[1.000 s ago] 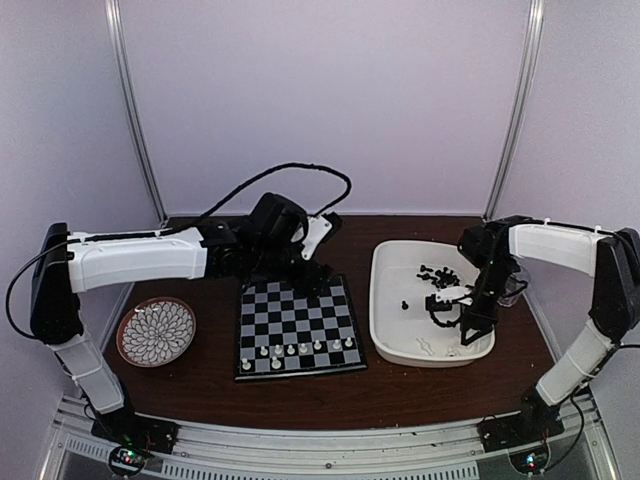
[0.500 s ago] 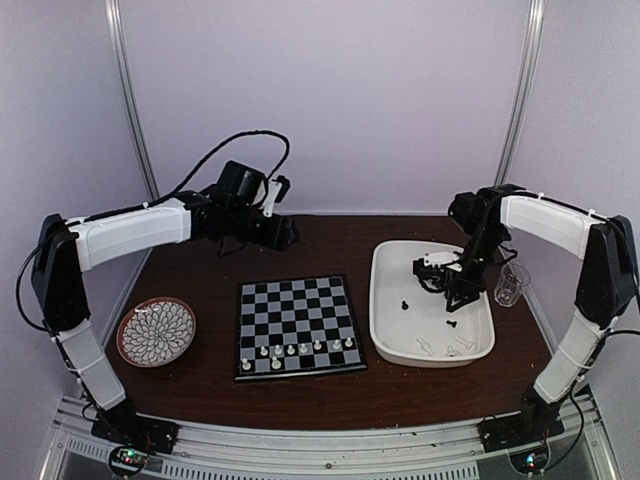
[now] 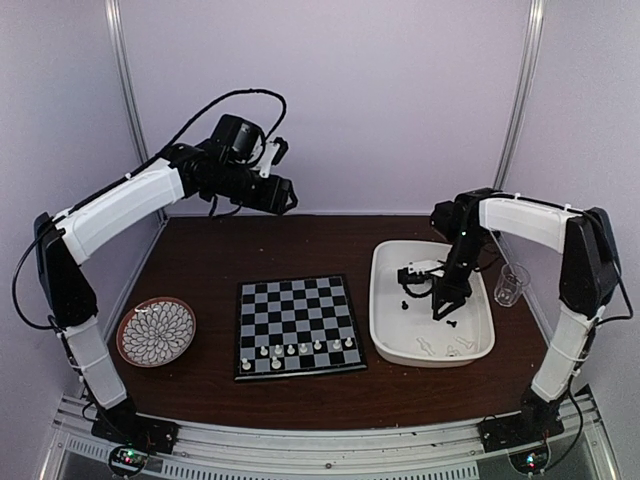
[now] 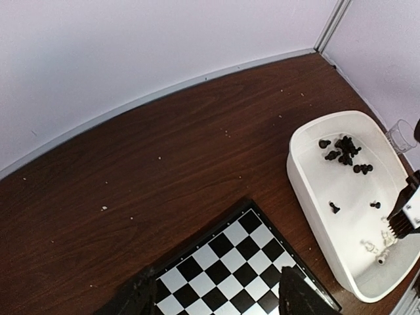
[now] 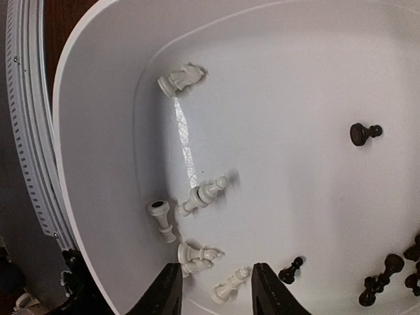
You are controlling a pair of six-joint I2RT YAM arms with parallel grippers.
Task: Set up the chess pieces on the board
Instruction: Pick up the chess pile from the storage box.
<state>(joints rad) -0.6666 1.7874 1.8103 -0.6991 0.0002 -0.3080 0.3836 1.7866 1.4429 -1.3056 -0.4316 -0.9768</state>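
Note:
The board (image 3: 295,318) lies at mid table, with several white chess pieces (image 3: 304,348) standing along its near rows. Other pieces are in the white tray (image 3: 381,300): several white ones (image 5: 207,191) lie on their sides, and black ones (image 5: 364,133) are scattered, with a cluster at the tray's far end (image 4: 341,147). My right gripper (image 5: 213,292) is open and empty, low over the white pieces in the tray (image 3: 445,300). My left gripper (image 4: 216,302) (image 3: 285,195) is open and empty, raised high behind the board. The board's far corner (image 4: 230,262) shows between its fingers.
A round patterned plate (image 3: 157,332) sits left of the board. A clear glass cup (image 3: 510,285) stands right of the tray, also in the left wrist view (image 4: 400,136). White walls and metal posts close in the back and sides.
My left arm has lifted off the board's far edge and swung up and back to the left. My right gripper has shifted left and farther back inside the tray.

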